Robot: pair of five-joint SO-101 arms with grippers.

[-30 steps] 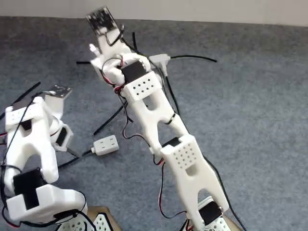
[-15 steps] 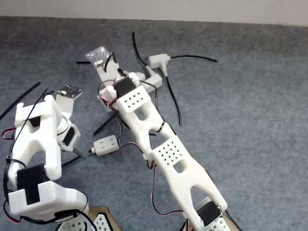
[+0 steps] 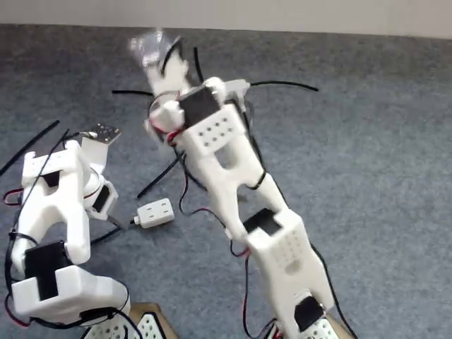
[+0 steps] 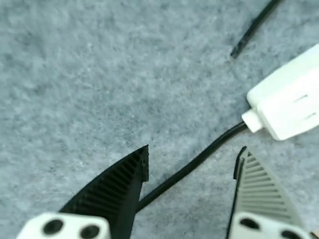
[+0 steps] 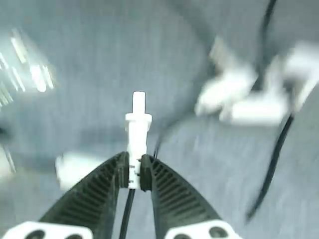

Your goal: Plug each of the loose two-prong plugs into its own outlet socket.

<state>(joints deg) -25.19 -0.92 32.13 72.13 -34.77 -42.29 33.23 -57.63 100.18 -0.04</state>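
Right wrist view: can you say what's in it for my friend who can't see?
The right gripper is shut on a white plug, which sticks out past its two black fingers over the grey carpet. Farther off lie blurred white shapes and a black cable.

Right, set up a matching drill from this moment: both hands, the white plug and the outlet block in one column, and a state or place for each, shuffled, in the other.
Column one
1. left hand
2. right hand
3. white plug
4. outlet block

Column two
A. shut
B. lying on the grey carpet
C. open above a black cord
D. pinched between two fingers

Pairs: 1-C, 2-A, 3-D, 4-B
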